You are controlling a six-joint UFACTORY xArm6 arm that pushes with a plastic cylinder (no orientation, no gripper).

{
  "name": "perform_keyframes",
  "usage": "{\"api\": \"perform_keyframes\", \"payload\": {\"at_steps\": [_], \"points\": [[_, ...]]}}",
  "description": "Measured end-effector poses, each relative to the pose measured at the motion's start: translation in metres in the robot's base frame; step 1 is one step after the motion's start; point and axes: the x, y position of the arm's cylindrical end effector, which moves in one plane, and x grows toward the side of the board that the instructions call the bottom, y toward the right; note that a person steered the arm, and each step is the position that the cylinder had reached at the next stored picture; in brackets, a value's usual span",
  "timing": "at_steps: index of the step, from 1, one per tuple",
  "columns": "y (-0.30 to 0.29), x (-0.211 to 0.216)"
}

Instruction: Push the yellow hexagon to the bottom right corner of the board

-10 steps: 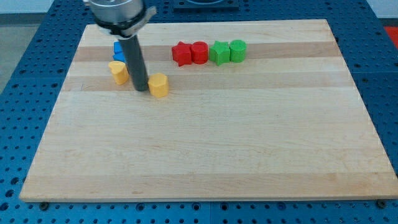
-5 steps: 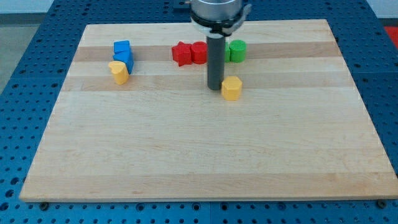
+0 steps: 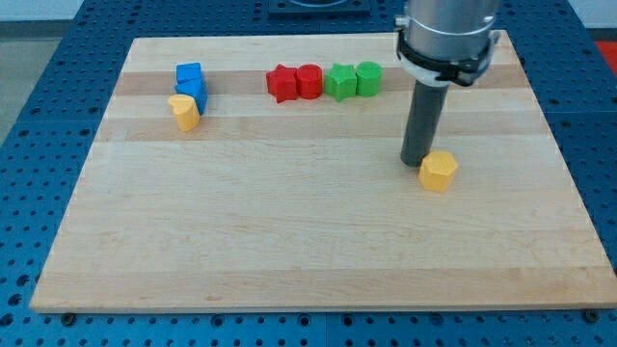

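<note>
Worktop point(image 3: 289, 251) of pale wood fills the view, bare across its near half, so the path toward the bottom right corner lies open. Further in, on the view's right, the yellow hexagon point(image 3: 439, 171) sits around mid-height, well short of that corner. My tip point(image 3: 415, 161) rests just beside it at its upper left, touching or nearly so; that side suits a shove down and to the right. The end effector is a plain rod with nothing to open or close, and it grips nothing.

Beyond, on the view's left, a second yellow block point(image 3: 183, 111) touches two stacked-looking blue blocks point(image 3: 190, 82). Along the far strip stand two red blocks point(image 3: 294, 82) and two green blocks point(image 3: 354, 79) in a row. No containers are present.
</note>
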Motion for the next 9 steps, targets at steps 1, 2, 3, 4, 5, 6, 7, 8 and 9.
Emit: {"api": "perform_keyframes", "payload": {"at_steps": [1, 2, 3, 4, 5, 6, 7, 8, 9], "points": [[0.021, -0.004], [0.038, 0.002], [0.04, 0.029], [0.04, 0.058], [0.04, 0.078], [0.033, 0.08], [-0.017, 0.071], [-0.075, 0.064], [-0.139, 0.05]]}}
